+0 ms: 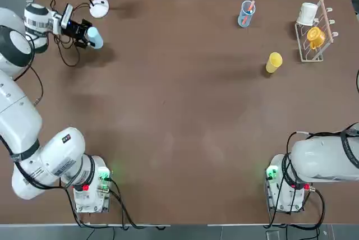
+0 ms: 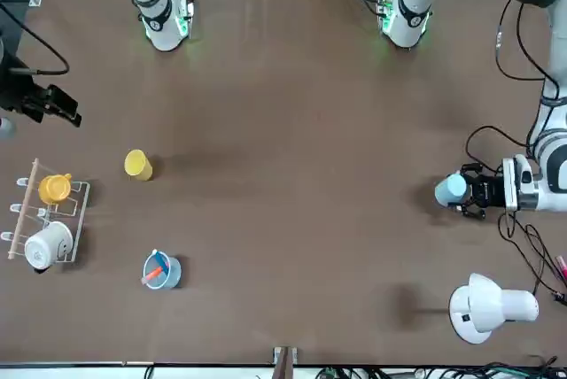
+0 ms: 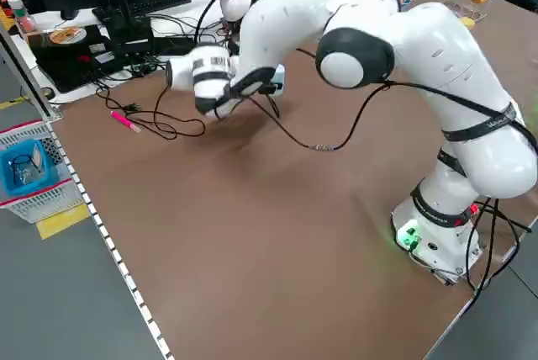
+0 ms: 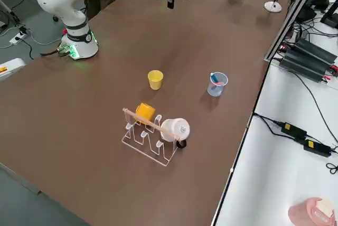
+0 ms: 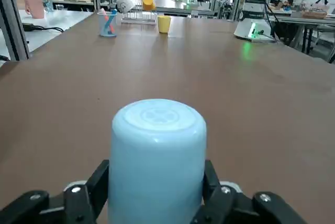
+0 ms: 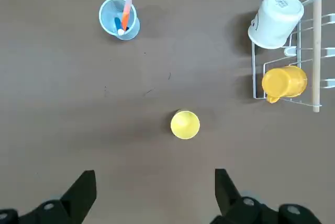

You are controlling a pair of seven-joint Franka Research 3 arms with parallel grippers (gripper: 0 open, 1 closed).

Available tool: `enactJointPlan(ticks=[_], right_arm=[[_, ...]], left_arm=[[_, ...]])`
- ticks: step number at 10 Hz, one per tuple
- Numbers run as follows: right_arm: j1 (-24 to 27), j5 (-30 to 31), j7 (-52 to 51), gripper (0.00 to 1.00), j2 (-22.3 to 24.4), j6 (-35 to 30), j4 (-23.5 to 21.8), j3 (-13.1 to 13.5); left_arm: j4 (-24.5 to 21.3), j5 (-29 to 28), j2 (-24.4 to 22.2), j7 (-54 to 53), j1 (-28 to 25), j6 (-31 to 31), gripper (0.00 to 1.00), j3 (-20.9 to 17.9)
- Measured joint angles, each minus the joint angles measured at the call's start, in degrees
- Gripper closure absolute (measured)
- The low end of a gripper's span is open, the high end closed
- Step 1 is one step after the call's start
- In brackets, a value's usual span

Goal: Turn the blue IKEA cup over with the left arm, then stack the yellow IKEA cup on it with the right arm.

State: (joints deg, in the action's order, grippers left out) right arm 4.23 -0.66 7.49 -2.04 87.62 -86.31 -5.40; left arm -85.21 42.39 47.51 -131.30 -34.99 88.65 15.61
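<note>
Left gripper, top view's upper left: closed round the blue IKEA cup. Light, fairly stiff, likely slick; pinch gently. Right gripper wide, empty; take your yellow IKEA cup, upper right, by opposite walls.

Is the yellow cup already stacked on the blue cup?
No, the yellow cup stands alone on the table, apart from the blue cup.
</note>
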Motion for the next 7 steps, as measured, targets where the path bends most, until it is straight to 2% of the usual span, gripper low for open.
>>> enactJointPlan(ticks=[3,7], right_arm=[[0.00,0.00,0.00,0.00,0.00,0.00,-0.11,0.00],[0.00,0.00,0.00,0.00,0.00,0.00,-0.20,-0.03]], left_arm=[[-6.53,-0.33,-7.09,2.32,2.20,5.61,0.28,0.76],[-16.83,-0.45,-20.07,11.41,6.47,14.85,0.28,1.80]])
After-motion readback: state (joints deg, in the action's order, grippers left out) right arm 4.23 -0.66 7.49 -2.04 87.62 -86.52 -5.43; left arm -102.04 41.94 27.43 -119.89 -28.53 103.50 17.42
